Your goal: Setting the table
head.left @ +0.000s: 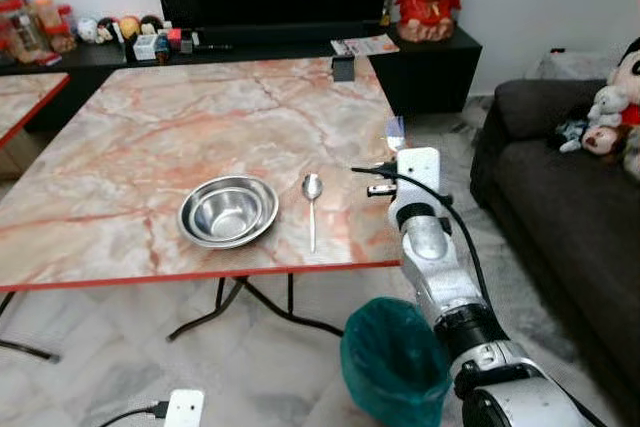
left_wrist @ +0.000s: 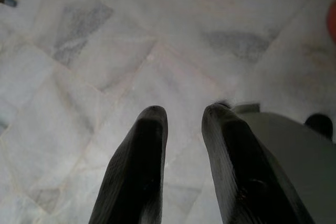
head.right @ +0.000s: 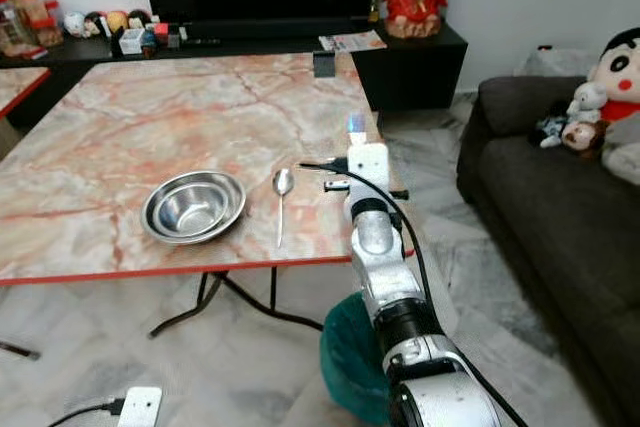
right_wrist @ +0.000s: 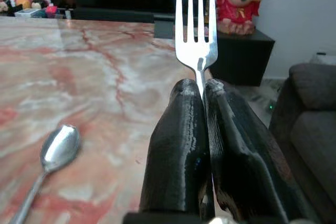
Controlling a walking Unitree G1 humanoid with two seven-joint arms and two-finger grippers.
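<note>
Jaws of the right gripper [right_wrist: 203,90] pinch a fork [right_wrist: 196,30], tines up, at right of centre over the table [head.left: 150,137] edge. We see the spoon [head.left: 312,202] just right of the bowl [head.left: 229,211], lower centre. Left gripper [left_wrist: 184,116] narrowly parted above floor.

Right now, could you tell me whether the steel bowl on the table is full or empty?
Empty: the steel bowl sits upright on the table beside the spoon, its bare shiny bottom visible.
</note>
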